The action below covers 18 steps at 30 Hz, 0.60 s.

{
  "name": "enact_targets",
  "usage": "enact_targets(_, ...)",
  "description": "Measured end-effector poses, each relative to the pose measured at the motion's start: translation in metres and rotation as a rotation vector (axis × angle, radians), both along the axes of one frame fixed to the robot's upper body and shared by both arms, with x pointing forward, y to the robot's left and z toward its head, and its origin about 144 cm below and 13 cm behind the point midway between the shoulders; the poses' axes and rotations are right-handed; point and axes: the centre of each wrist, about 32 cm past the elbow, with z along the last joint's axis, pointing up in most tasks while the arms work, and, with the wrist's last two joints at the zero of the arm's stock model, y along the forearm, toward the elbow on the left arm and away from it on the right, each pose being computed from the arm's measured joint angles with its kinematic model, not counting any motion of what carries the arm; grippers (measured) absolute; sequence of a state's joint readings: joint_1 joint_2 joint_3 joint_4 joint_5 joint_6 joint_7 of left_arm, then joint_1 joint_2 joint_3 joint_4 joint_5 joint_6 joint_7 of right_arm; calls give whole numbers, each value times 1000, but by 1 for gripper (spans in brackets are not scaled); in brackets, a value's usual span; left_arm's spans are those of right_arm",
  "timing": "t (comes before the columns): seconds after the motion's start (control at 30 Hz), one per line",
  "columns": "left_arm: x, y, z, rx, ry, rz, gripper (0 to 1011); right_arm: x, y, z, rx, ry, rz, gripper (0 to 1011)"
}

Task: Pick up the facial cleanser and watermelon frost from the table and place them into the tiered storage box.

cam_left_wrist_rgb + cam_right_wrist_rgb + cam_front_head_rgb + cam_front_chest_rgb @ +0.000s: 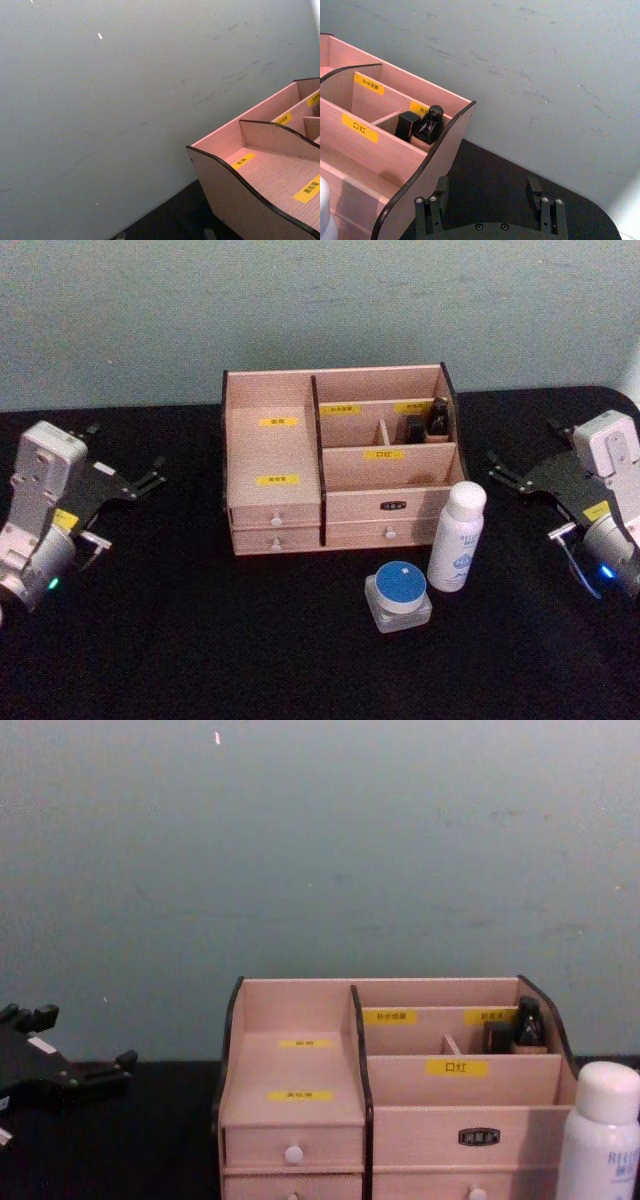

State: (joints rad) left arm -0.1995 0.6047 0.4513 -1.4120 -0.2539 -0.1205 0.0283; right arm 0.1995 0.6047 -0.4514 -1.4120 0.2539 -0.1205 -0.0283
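- As neither item is in the box (262, 455) yet, 0 of 2 are done.
- Right gripper (503, 472), jaws apart and empty: cleanser (457, 537) stands inward of it, frost jar (399, 597) just past that.
- Left gripper (148, 478), jaws apart, parked across the box.

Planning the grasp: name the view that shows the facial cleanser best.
Head view: the whole facial cleanser stands upright before the tiered storage box. Chest view catches its upper half; right wrist view, a white sliver.
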Motion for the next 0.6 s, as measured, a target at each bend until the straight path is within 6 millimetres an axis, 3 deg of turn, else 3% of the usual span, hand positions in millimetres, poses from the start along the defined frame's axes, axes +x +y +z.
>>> enact_targets(0.6,0,0,0,0,0,0,1001,0,0,0,0,0,0,1000)
